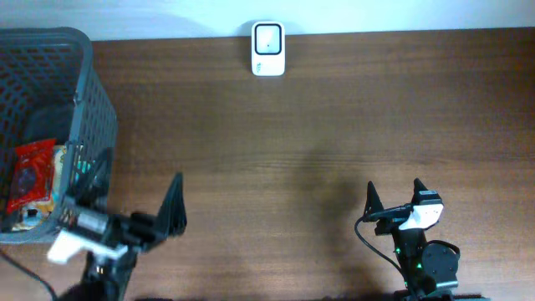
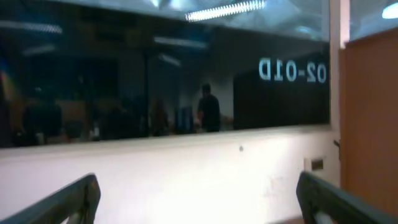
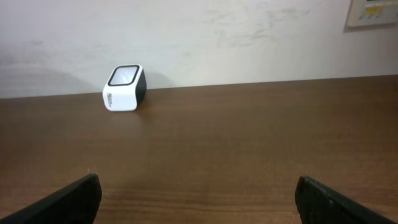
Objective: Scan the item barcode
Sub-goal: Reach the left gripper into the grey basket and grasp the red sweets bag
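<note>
The brown wood counter (image 1: pixel 292 150) meets a white wall (image 3: pixel 249 37). The scanner (image 1: pixel 268 48) sits at its far edge. The red pack (image 1: pixel 32 174) lies in the grey basket (image 1: pixel 94 92). The left hand (image 1: pixel 138 182) and right hand (image 1: pixel 394 194) are wide open, empty.

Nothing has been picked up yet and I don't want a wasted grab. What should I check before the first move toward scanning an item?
1. Left end effector open and empty: ok.
2. Right end effector open and empty: ok.
3. Scanner standing at the far edge of the table, nothing in front of it: ok.
4. An item to grab: ok, a red packet lies in the basket, on the left arm's side.
5. Where the barcode sits on the red packet: cannot tell, no barcode is visible.
6. Left wrist camera aimed at the basket: not ok, it shows only a wall and a window.
</note>
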Action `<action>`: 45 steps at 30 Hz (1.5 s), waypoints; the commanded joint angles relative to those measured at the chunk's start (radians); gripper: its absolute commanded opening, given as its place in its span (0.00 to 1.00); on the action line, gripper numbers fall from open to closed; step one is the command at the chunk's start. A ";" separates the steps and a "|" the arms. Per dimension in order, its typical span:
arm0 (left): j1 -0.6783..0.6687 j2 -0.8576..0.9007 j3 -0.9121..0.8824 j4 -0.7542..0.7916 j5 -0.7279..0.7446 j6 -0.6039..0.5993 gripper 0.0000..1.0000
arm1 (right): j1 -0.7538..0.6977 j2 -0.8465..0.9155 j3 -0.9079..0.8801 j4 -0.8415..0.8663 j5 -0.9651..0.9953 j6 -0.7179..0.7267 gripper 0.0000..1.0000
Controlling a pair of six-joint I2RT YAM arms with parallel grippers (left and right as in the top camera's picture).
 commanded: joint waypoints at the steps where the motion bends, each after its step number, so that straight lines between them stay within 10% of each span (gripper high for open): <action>1: 0.004 0.136 0.105 -0.042 0.292 0.025 0.99 | -0.003 -0.005 -0.009 -0.002 0.002 0.003 0.99; 9: 0.015 0.185 0.164 0.097 0.257 0.083 0.99 | -0.003 -0.005 -0.009 -0.002 0.002 0.003 0.99; 16: 0.015 0.523 0.757 -0.888 0.026 0.246 0.99 | -0.003 -0.005 -0.009 -0.002 0.002 0.003 0.98; 23: 0.125 0.661 0.844 -0.884 -0.539 0.093 0.99 | -0.003 -0.005 -0.009 -0.002 0.002 0.003 0.98; 26: 0.305 0.761 0.898 -0.882 -0.502 0.093 0.99 | -0.003 -0.005 -0.009 -0.002 0.002 0.003 0.99; 31: 0.635 1.001 1.042 -0.943 -0.026 0.094 0.99 | -0.003 -0.005 -0.009 -0.002 0.002 0.003 0.99; 38: 0.702 1.175 1.041 -1.010 -0.579 0.131 0.99 | -0.003 -0.005 -0.009 -0.002 0.002 0.003 0.98; 45: 0.689 1.363 0.969 -1.050 -0.586 0.315 0.99 | -0.003 -0.005 -0.009 -0.002 0.002 0.003 0.98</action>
